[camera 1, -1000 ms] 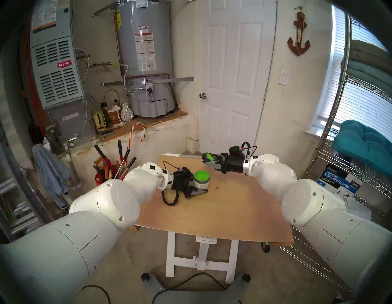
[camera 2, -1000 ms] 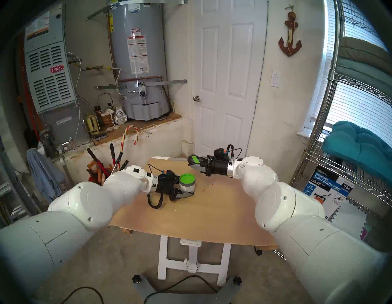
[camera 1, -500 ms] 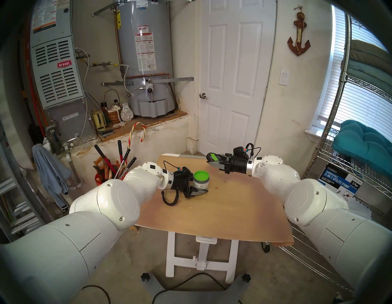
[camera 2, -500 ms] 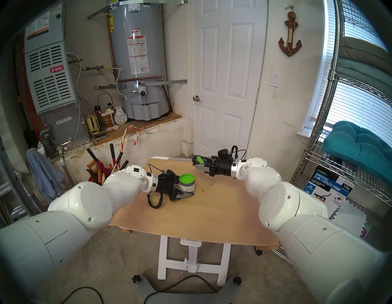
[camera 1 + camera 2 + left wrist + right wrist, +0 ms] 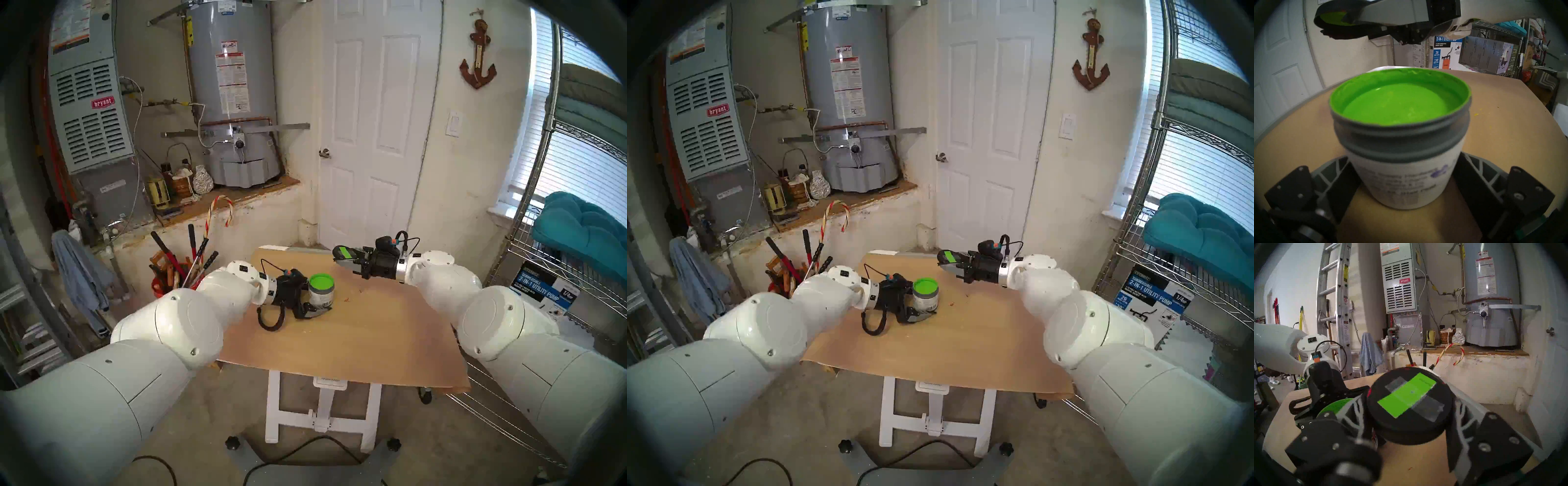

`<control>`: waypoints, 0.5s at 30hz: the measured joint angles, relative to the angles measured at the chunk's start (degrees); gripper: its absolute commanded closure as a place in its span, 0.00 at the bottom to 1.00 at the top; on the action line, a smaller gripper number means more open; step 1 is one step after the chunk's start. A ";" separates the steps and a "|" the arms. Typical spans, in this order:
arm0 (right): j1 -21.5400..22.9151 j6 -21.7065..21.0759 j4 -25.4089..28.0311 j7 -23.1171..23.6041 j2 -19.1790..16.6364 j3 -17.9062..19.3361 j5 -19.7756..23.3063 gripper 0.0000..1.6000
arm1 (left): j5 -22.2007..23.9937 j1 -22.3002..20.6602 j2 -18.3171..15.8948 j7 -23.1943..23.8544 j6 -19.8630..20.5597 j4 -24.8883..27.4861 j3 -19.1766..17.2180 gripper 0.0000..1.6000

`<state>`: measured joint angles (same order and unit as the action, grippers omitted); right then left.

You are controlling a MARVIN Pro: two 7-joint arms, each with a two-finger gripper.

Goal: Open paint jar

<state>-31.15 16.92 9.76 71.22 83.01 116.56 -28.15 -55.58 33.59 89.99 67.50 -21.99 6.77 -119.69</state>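
I face a white panelled door (image 5: 375,135) in a cream wall, a rusty anchor (image 5: 477,56) hanging beside it. To my left a grey water heater (image 5: 234,91) stands on a wooden ledge (image 5: 237,198) next to a furnace (image 5: 90,101). Daylight comes through window blinds (image 5: 576,163) on my right, behind a wire shelf (image 5: 556,271). The floor (image 5: 203,424) is bare concrete.

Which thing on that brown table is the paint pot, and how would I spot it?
Find the brown table in the middle of the room. Near its far left side stands the paint jar, a small squat white-labelled pot between the fingers of the left gripper. It alone shows a bright green open top; its black lid is held by the right gripper.
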 measured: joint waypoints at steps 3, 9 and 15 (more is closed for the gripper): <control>0.00 0.09 -0.18 -0.13 -0.06 0.06 -0.13 1.00 | 0.01 0.04 0.01 0.08 0.09 0.05 -0.01 0.00; -0.04 0.34 -0.35 -0.58 -0.26 0.02 -0.58 1.00 | 0.03 0.07 0.03 0.20 0.27 0.16 -0.03 0.00; -0.14 0.62 -0.39 -1.31 -0.79 -0.54 -1.35 1.00 | 0.03 0.07 0.03 0.36 0.40 0.23 -0.04 0.00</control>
<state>-31.29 17.54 9.37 69.91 82.22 116.02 -29.50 -55.55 33.66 90.02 67.86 -21.59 7.00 -119.73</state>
